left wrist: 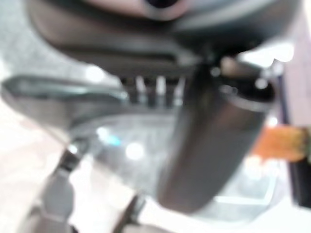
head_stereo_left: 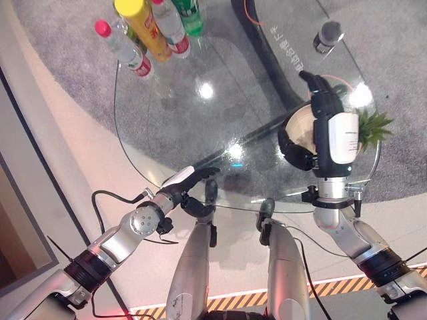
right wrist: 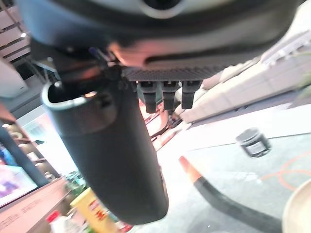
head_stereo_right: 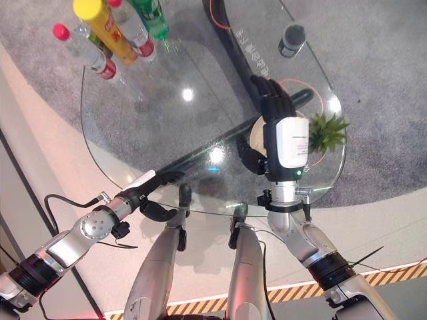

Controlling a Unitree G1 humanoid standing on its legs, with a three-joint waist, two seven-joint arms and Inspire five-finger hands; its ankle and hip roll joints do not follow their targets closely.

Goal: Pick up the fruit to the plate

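Note:
A cream plate (head_stereo_left: 300,129) lies on the glass table (head_stereo_left: 200,127), near its right edge. My right hand (head_stereo_left: 337,137) hovers over the plate, open, its fingers straight and pointing away from me and its thumb bent down at the plate's left rim. A green spiky tuft of leaves (head_stereo_left: 373,127), like a fruit's crown, sticks out just right of that hand; whatever is below the leaves is hidden. In the right wrist view the fingers (right wrist: 163,94) hold nothing and the plate's rim (right wrist: 299,213) shows. My left hand (head_stereo_left: 190,187) is open above the table's near edge.
Several bottles (head_stereo_left: 147,27) stand at the table's far left, among them a yellow one and a green one. A small dark jar (head_stereo_left: 328,35) sits at the far right. A dark bar (head_stereo_left: 267,60) runs under the glass. Grey carpet surrounds the table.

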